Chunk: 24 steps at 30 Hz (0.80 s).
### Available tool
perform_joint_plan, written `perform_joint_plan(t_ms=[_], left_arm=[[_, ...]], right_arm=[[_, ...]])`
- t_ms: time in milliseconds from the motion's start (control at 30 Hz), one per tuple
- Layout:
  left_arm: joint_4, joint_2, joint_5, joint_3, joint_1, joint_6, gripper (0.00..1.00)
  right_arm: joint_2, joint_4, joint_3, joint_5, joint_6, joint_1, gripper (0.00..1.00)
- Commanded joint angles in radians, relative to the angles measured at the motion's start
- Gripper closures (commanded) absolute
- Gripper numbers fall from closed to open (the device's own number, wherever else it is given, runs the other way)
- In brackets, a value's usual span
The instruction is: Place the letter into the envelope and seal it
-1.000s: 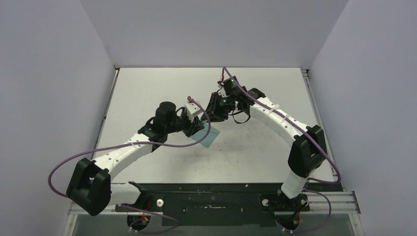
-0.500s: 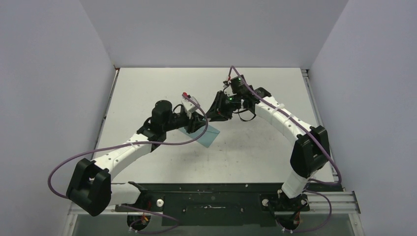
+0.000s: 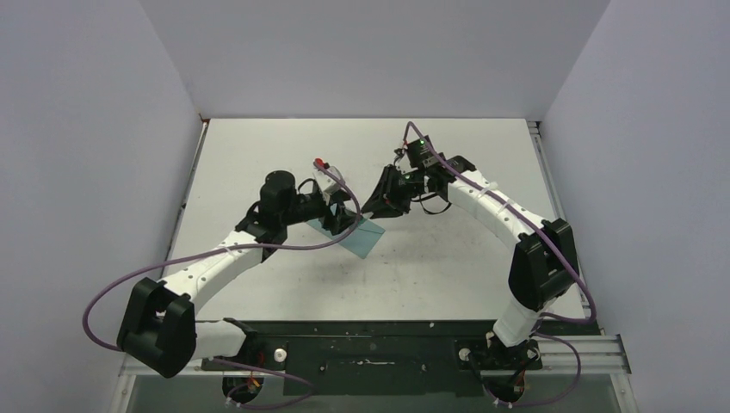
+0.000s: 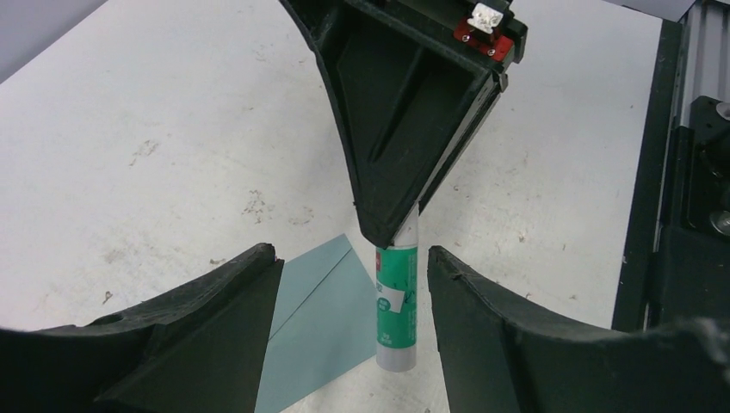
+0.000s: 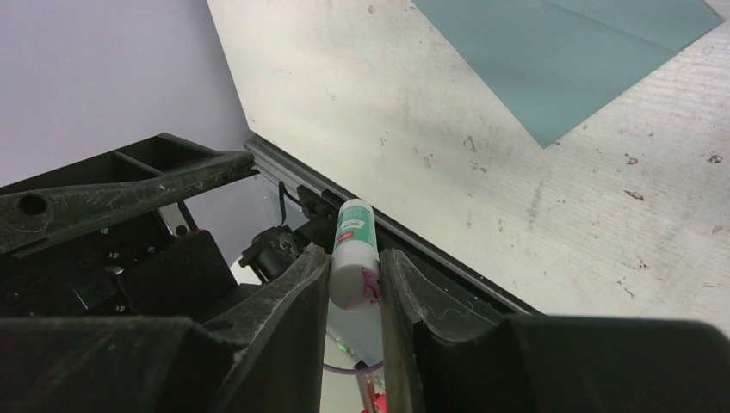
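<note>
The teal envelope [image 3: 367, 237] lies flat on the table, its flap fold line showing in the left wrist view [image 4: 318, 318] and the right wrist view [image 5: 559, 52]. The tan letter shows in no view. My right gripper [image 3: 373, 208] is shut on a white glue stick with a green label [image 5: 353, 249] and holds it upright above the envelope's edge. My left gripper [image 3: 345, 215] is open, its two fingers on either side of the glue stick [image 4: 396, 305] without touching it. The right gripper's fingers [image 4: 405, 112] hang just above.
The black mounting rail [image 4: 658, 172] and the arm bases run along the table's near edge. Grey walls close in the table on the left, back and right.
My left gripper has turned and opened, still facing the right gripper. The right wrist has shifted a little right, keeping the glue stick between my left fingers.
</note>
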Motion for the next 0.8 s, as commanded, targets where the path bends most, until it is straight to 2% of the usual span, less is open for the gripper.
perform_joint_plan(t_ms=[0, 200, 367, 533, 733, 767], left_arm=[[-0.006, 0.022, 0.101, 0.059, 0.003, -0.004, 0.38], [-0.060, 0.065, 0.189, 0.079, 0.003, 0.000, 0.37], [-0.084, 0.085, 0.182, 0.078, 0.003, 0.012, 0.43], [-0.095, 0.095, 0.176, 0.086, 0.002, 0.022, 0.61], [-0.106, 0.100, 0.133, 0.095, -0.007, 0.063, 1.00], [-0.109, 0.098, 0.126, 0.096, -0.007, 0.071, 1.00]], right_arm=[[-0.046, 0.024, 0.011, -0.029, 0.018, -0.008, 0.95], [-0.051, 0.041, 0.007, -0.038, 0.028, -0.013, 0.95], [-0.057, 0.059, 0.010, -0.049, 0.039, -0.016, 0.95], [-0.060, 0.073, 0.008, -0.059, 0.047, -0.016, 0.95], [-0.061, 0.083, 0.002, -0.073, 0.044, -0.014, 0.95], [-0.062, 0.083, 0.001, -0.074, 0.040, -0.014, 0.95]])
